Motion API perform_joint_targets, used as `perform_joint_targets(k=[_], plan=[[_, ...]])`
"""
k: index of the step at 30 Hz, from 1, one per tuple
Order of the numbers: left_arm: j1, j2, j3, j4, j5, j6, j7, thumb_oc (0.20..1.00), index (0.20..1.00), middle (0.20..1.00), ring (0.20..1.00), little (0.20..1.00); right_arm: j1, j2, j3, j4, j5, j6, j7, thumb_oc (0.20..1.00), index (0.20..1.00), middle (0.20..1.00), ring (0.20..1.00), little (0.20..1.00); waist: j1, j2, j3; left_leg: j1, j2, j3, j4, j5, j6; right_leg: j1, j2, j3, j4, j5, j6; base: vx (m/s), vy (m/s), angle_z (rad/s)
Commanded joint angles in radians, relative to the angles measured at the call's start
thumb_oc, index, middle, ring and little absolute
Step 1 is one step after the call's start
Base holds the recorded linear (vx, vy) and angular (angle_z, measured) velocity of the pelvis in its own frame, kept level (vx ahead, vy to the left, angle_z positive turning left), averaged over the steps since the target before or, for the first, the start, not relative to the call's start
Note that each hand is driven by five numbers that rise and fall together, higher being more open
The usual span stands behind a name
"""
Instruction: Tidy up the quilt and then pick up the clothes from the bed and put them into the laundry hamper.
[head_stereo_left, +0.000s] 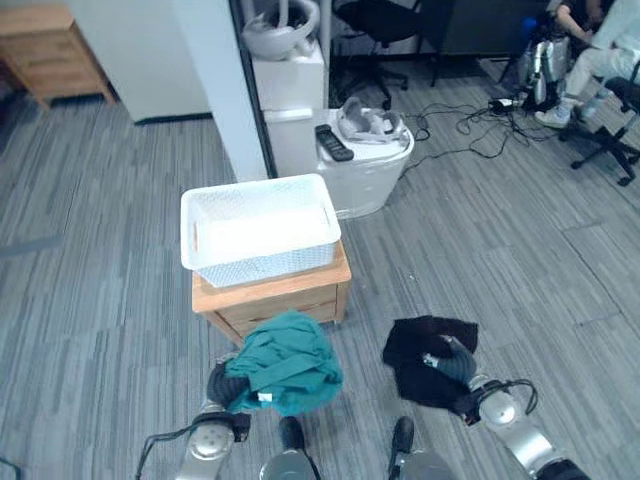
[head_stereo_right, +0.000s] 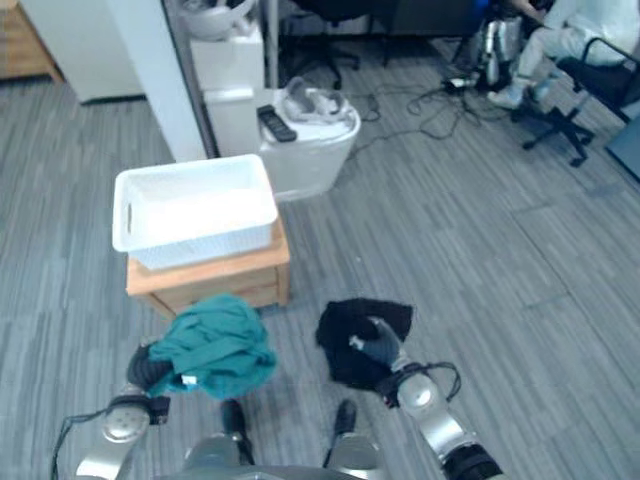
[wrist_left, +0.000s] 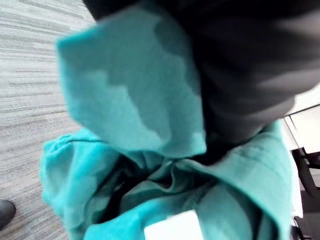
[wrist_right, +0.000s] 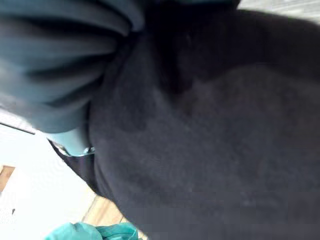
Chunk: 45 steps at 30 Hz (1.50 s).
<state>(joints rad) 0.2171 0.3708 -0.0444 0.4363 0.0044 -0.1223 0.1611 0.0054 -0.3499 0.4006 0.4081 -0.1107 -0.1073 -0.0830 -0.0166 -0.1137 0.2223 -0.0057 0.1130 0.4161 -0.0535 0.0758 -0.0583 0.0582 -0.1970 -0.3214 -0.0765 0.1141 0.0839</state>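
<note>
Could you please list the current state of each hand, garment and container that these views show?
Left hand: fingers hidden under the cloth it carries.
Teal crumpled cloth garment: bunched, draped over the left hand, above the floor.
Right hand: gripping the black cloth, fingers partly visible.
Black crumpled cloth garment: bunched on the right hand.
White perforated plastic laundry hamper: upright on the wooden bedside cabinet, no clothes inside.
</note>
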Motion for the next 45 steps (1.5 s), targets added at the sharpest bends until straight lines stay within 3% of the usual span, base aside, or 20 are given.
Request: perform_joint_targets(k=[1, 2, 3, 4, 5, 6, 8, 9, 10, 11, 12, 16, 23, 26, 31, 37, 38, 45], plan=[[-0.03, 0.042, -0.016, -0.031, 0.046, -0.032, 0.009, 0.2, 0.2, 0.2, 0.2, 0.2, -0.083, -0.01, -0.029, -0.069, -0.01, -0.063, -0.005, 0.2, 0.2, 0.2, 0.2, 0.2, 0.006, 0.053, 0.006, 0.015, 0.039, 0.004, -0.026, -0.02, -0.011, 0.107, -0.018, 0.0, 0.175, -0.176, 0.103, 0.19, 0.229, 0.38], [-0.037, 0.052, -0.02, -0.031, 0.05, -0.028, 0.01, 0.2, 0.2, 0.2, 0.2, 0.2, -0.085, 0.003, -0.023, -0.071, -0.01, -0.065, -0.004, 0.2, 0.2, 0.2, 0.2, 0.2, 0.005, 0.045, 0.012, 0.035, 0.025, 0.007, -0.029, -0.04, 0.005, 0.07, -0.041, 0.015, 0.266, -0.165, 0.128, 0.15, 0.205, 0.23], [-0.043, 0.06, -0.025, -0.034, 0.052, -0.022, 0.012, 0.2, 0.2, 0.2, 0.2, 0.2, -0.097, 0.014, -0.015, -0.075, -0.007, -0.066, -0.004, 0.2, 0.2, 0.2, 0.2, 0.2, -0.002, 0.045, 0.023, 0.044, 0.024, 0.011, -0.034, -0.03, 0.025, 0.027, -0.05, 0.029, 0.357, -0.093, 0.143, 0.1, 0.156, 0.19], [-0.044, 0.061, -0.024, -0.034, 0.052, -0.021, 0.012, 0.2, 0.2, 0.2, 0.2, 0.2, -0.098, 0.014, -0.015, -0.074, -0.007, -0.066, -0.005, 0.2, 0.2, 0.2, 0.2, 0.2, 0.0, 0.043, 0.021, 0.042, 0.022, 0.013, -0.034, -0.031, 0.026, 0.021, -0.053, 0.033, 0.363, -0.094, 0.144, 0.15, 0.163, 0.14], [-0.047, 0.069, -0.027, -0.064, 0.048, -0.019, 0.016, 0.2, 0.2, 0.2, 0.2, 0.2, -0.095, 0.027, -0.015, -0.092, -0.002, -0.068, -0.008, 0.2, 0.2, 0.2, 0.2, 0.2, -0.014, 0.052, 0.043, 0.056, 0.032, -0.02, -0.034, -0.052, 0.039, -0.077, -0.029, 0.107, 0.519, -0.07, 0.144, 0.21, 0.124, 0.22], [-0.049, 0.07, -0.032, -0.077, 0.047, -0.022, 0.012, 0.2, 0.2, 0.2, 0.2, 0.2, -0.092, 0.029, -0.016, -0.103, 0.009, -0.072, -0.009, 0.2, 0.2, 0.2, 0.2, 0.2, -0.017, 0.052, 0.045, 0.062, 0.031, -0.029, -0.034, -0.061, 0.038, -0.107, -0.016, 0.13, 0.52, -0.078, 0.137, 0.32, 0.123, 0.36], [-0.05, 0.077, -0.046, -0.091, 0.045, -0.03, 0.001, 0.2, 0.2, 0.2, 0.2, 0.2, -0.09, 0.026, -0.021, -0.128, 0.034, -0.08, -0.012, 0.2, 0.2, 0.2, 0.2, 0.2, -0.026, 0.045, 0.041, 0.055, 0.022, -0.059, -0.034, -0.061, 0.025, -0.093, -0.005, 0.134, 0.36, -0.111, 0.114, 0.24, -0.007, 0.45], [-0.05, 0.077, -0.046, -0.091, 0.045, -0.03, 0.0, 0.2, 0.2, 0.2, 0.2, 0.2, -0.09, 0.026, -0.021, -0.128, 0.034, -0.08, -0.012, 0.2, 0.2, 0.2, 0.2, 0.2, -0.028, 0.048, 0.039, 0.051, 0.025, -0.061, -0.034, -0.058, 0.024, -0.092, -0.002, 0.13, 0.352, -0.106, 0.111, 0.21, -0.048, 0.35], [-0.048, 0.079, -0.055, -0.09, 0.043, -0.035, -0.004, 0.2, 0.2, 0.2, 0.2, 0.2, -0.083, 0.018, -0.023, -0.139, 0.044, -0.083, -0.012, 0.2, 0.2, 0.2, 0.2, 0.2, -0.042, 0.05, 0.034, 0.046, 0.018, -0.089, -0.034, -0.062, 0.015, -0.089, 0.018, 0.162, 0.235, -0.12, 0.097, 0.32, -0.124, 0.46], [-0.074, 0.09, -0.067, -0.09, 0.029, -0.046, 0.008, 0.2, 0.2, 0.2, 0.2, 0.2, -0.079, 0.006, -0.034, -0.159, 0.068, -0.085, -0.022, 0.2, 0.2, 0.2, 0.2, 0.2, -0.055, 0.047, 0.034, 0.051, 0.004, -0.152, -0.034, -0.086, 0.004, -0.097, 0.029, 0.254, 0.045, -0.106, 0.102, 0.35, -0.125, 0.92], [-0.075, 0.1, -0.071, -0.092, 0.028, -0.052, -0.004, 0.2, 0.2, 0.2, 0.2, 0.2, -0.061, -0.006, -0.045, -0.19, 0.059, -0.082, -0.024, 0.2, 0.2, 0.2, 0.2, 0.2, -0.057, 0.04, 0.031, 0.053, -0.007, -0.17, -0.034, -0.091, 0.007, -0.089, 0.026, 0.282, 0.007, -0.104, 0.097, 0.23, -0.101, 1.09], [-0.116, 0.091, -0.078, -0.065, 0.038, -0.041, -0.015, 0.2, 0.2, 0.2, 0.2, 0.2, -0.12, -0.05, -0.057, -0.291, 0.011, -0.092, -0.042, 0.2, 0.2, 0.2, 0.2, 0.2, -0.07, 0.031, -0.005, 0.084, -0.008, -0.158, -0.034, -0.11, 0.0, -0.055, 0.026, 0.269, -0.011, -0.073, 0.098, 0.21, -0.093, 1.28], [-0.09, 0.083, -0.064, -0.062, 0.026, -0.041, -0.038, 0.2, 0.2, 0.2, 0.2, 0.2, -0.252, -0.128, -0.116, -0.453, -0.011, -0.098, -0.063, 0.2, 0.2, 0.2, 0.2, 0.2, -0.082, 0.038, -0.04, 0.133, 0.0, -0.154, -0.034, -0.123, -0.003, 0.0, 0.034, 0.242, -0.011, -0.096, 0.086, 0.2, -0.04, 0.11], [-0.003, 0.084, -0.06, -0.156, 0.01, -0.051, -0.077, 0.2, 0.2, 0.2, 0.2, 0.2, -0.407, -0.185, -0.125, -0.511, -0.017, -0.104, -0.077, 0.2, 0.2, 0.2, 0.2, 0.2, -0.058, 0.035, -0.044, 0.144, 0.006, -0.155, -0.034, -0.13, -0.006, 0.014, 0.038, 0.227, -0.011, -0.106, 0.083, 0.14, -0.049, -0.03], [0.033, 0.114, -0.077, -0.2, -0.06, -0.078, -0.106, 0.2, 0.2, 0.2, 0.2, 0.2, -0.694, -0.218, -0.029, -0.439, -0.045, -0.082, -0.091, 0.2, 0.2, 0.2, 0.2, 0.2, -0.023, 0.03, -0.021, 0.127, 0.01, -0.166, -0.034, -0.127, -0.009, 0.0, 0.044, 0.217, -0.011, -0.109, 0.079, 0.05, -0.045, -0.03], [0.011, 0.155, -0.095, -0.238, -0.118, -0.11, -0.111, 0.2, 0.2, 0.2, 0.2, 0.2, -0.96, -0.249, 0.054, -0.282, -0.108, -0.061, -0.141, 0.2, 0.2, 0.2, 0.2, 0.2, 0.006, 0.052, 0.036, 0.066, 0.003, -0.19, -0.034, -0.112, -0.009, -0.061, 0.048, 0.219, -0.002, -0.11, 0.069, -0.04, -0.03, 0.09], [0.002, 0.173, -0.101, -0.251, -0.139, -0.125, -0.109, 0.2, 0.2, 0.2, 0.2, 0.2, -1.041, -0.254, 0.08, -0.22, -0.127, -0.051, -0.158, 0.2, 0.2, 0.2, 0.2, 0.2, 0.023, 0.07, 0.067, 0.031, -0.004, -0.204, -0.032, -0.102, -0.009, -0.098, 0.044, 0.223, 0.01, -0.112, 0.065, -0.08, 0.003, 0.18], [-0.008, 0.209, -0.102, -0.26, -0.18, -0.154, -0.11, 0.2, 0.2, 0.2, 0.2, 0.2, -1.207, -0.277, 0.149, -0.046, -0.117, -0.036, -0.194, 0.2, 0.2, 0.2, 0.2, 0.2, 0.069, 0.127, 0.131, -0.1, -0.014, -0.223, 0.009, -0.088, -0.009, -0.228, 0.037, 0.216, 0.062, -0.111, 0.06, -0.06, -0.01, 0.09]])
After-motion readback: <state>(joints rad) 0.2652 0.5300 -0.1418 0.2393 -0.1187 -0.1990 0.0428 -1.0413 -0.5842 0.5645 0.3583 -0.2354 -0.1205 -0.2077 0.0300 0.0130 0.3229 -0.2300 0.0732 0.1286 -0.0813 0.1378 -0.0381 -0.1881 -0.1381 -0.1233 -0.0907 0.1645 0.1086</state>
